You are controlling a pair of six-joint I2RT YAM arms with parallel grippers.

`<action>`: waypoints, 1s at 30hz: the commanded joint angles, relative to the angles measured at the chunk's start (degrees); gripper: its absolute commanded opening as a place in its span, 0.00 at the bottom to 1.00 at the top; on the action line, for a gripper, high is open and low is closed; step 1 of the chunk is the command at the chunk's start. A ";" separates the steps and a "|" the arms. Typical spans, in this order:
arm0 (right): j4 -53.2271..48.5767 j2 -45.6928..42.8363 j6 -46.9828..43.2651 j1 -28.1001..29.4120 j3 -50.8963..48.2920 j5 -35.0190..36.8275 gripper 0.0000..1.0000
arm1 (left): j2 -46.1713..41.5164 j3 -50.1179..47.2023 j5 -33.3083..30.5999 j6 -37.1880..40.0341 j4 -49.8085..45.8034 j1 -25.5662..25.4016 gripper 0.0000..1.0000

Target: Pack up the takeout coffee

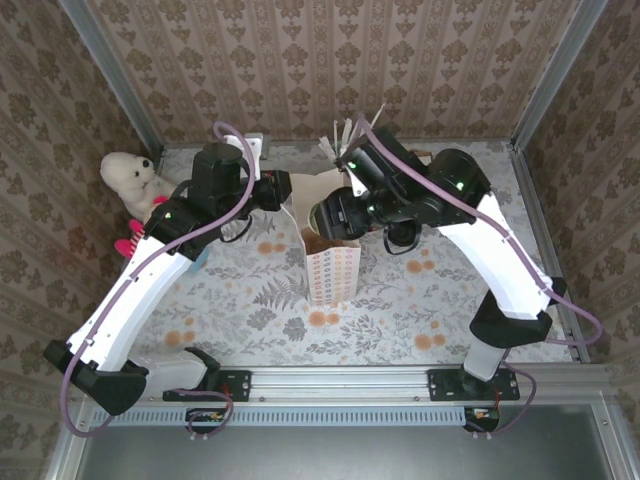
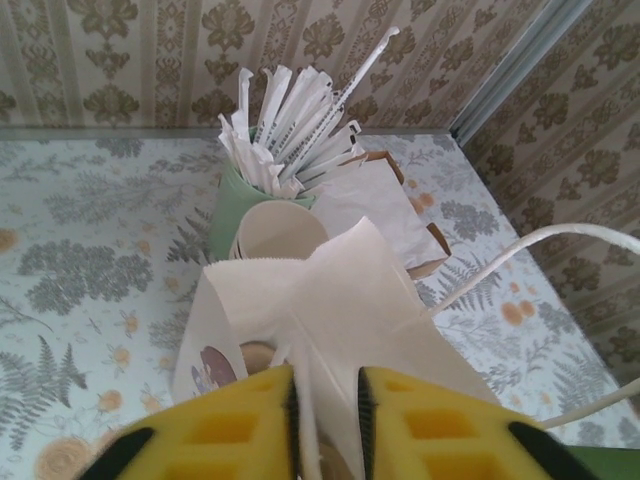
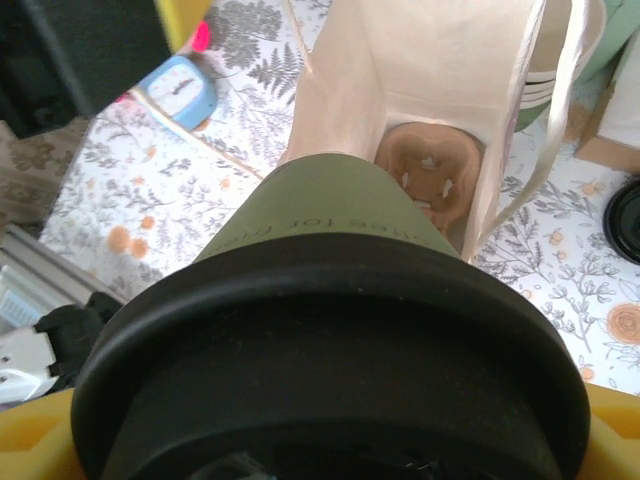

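Note:
The takeout coffee (image 3: 320,230), a green paper cup with a black lid (image 3: 330,350), lies lengthwise in my right gripper (image 3: 320,445), which is shut on it. The cup's base points at the open mouth of the white paper bag (image 3: 440,60). A brown cardboard insert (image 3: 430,170) lies at the bag's bottom. In the top view my right gripper (image 1: 335,215) hovers over the bag (image 1: 331,275). My left gripper (image 2: 327,420) is pinched on a fold of the bag's rim (image 2: 330,290), its yellow pads on either side of the paper. It reaches the rim from the left (image 1: 285,190).
Behind the bag stand a green holder of white straws (image 2: 275,110), a stack of cream cups (image 2: 280,230) and a brown box with white paper (image 2: 385,200). A white plush toy (image 1: 130,180) sits far left, a small blue clock (image 3: 180,90) beside the bag, a loose black lid (image 3: 625,215) at right.

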 commanded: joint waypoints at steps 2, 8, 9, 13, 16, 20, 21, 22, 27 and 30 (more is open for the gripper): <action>0.24 4.18 3.20 1.51 2.11 6.70 0.54 | -2.42 -0.80 0.89 -1.89 -1.77 -0.31 0.08; -0.08 7.57 4.19 3.17 3.72 9.07 0.55 | -2.20 -1.16 0.91 -3.98 -2.11 -0.26 0.00; 0.29 7.92 4.05 3.17 3.36 8.39 0.55 | -2.01 -0.94 1.02 -4.17 -2.15 -0.31 0.00; 0.94 9.36 3.61 3.17 2.02 7.91 0.56 | -1.79 -1.30 0.36 -5.02 -2.15 -0.31 0.00; 2.22 9.44 3.60 3.16 0.16 8.01 0.56 | -1.97 -1.73 0.23 -5.39 -2.33 -0.28 0.00; 3.13 8.53 4.12 2.27 -3.52 9.04 0.57 | -2.65 -2.26 0.89 -5.51 -2.10 -0.30 0.00; 3.71 7.92 4.05 2.00 -4.83 8.77 0.57 | -2.88 -2.40 1.23 -5.57 -1.84 -0.39 0.00; 4.22 7.18 3.91 1.70 -6.26 8.83 0.57 | -3.11 -2.56 1.77 -5.68 -1.35 -0.53 0.00; 2.44 4.96 1.32 -1.28 -8.62 10.28 0.57 | -3.73 -3.12 1.98 -6.46 0.13 -1.65 0.00; 1.25 4.58 -1.22 -3.19 -8.61 10.26 0.57 | -3.43 -3.40 3.98 -6.56 1.41 -2.48 0.00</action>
